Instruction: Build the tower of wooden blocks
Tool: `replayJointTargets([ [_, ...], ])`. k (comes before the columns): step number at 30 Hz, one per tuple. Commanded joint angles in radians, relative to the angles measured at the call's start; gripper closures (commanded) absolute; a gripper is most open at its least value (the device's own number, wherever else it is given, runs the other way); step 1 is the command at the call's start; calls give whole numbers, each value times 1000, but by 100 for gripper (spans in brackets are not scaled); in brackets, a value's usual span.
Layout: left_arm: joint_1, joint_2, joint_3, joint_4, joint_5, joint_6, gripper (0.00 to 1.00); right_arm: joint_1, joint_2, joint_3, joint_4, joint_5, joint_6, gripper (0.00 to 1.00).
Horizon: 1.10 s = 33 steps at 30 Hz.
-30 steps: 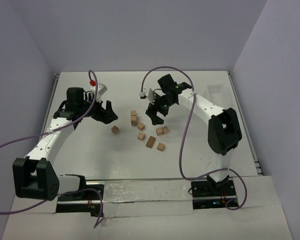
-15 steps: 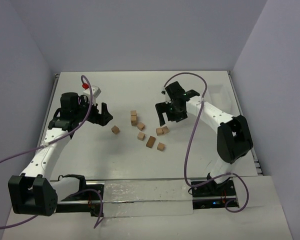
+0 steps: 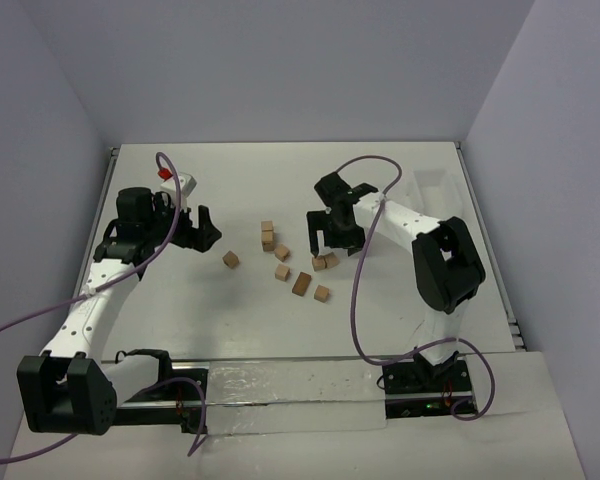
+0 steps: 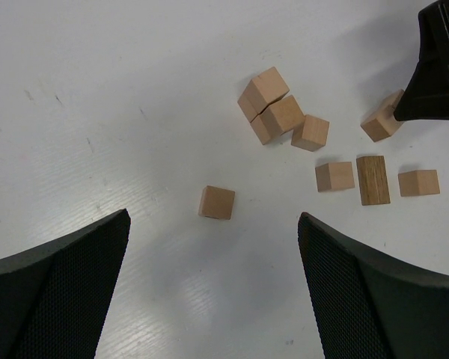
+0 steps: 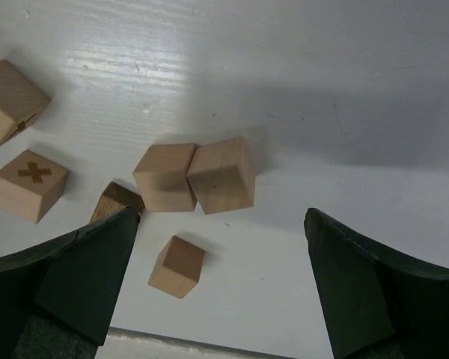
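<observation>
Several small tan wood blocks (image 3: 281,272) lie scattered on the white table; a small stack, two blocks high, stands at the far side. Two blocks (image 3: 267,235) touch each other at the far side of the group. One block (image 3: 231,259) lies apart on the left, and shows in the left wrist view (image 4: 217,203) just ahead of my open, empty left gripper (image 4: 213,224), which hovers left of the group (image 3: 202,228). My right gripper (image 3: 330,243) is open and empty above a touching pair of blocks (image 3: 325,261). That pair shows in the right wrist view (image 5: 194,177) ahead of the right gripper (image 5: 218,218), with another block (image 5: 177,266) between the fingers.
A white translucent bin (image 3: 435,190) sits at the back right. A darker, taller block (image 4: 373,179) and an X-marked block (image 5: 30,185) lie among the others. Grey walls close the table on three sides.
My right gripper has moved a little to the right, then slightly back to the left. My left gripper has drawn back a little to the left.
</observation>
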Motion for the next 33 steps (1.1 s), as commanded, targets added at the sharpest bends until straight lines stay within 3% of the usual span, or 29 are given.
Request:
replayJointTargets([
  [1,11,-15,0,48,9,-10,1,20,13,54,17,75,17,0],
  [33,22,-1,3,47,31,-14,1,55,92,46,55,44,-25,1],
])
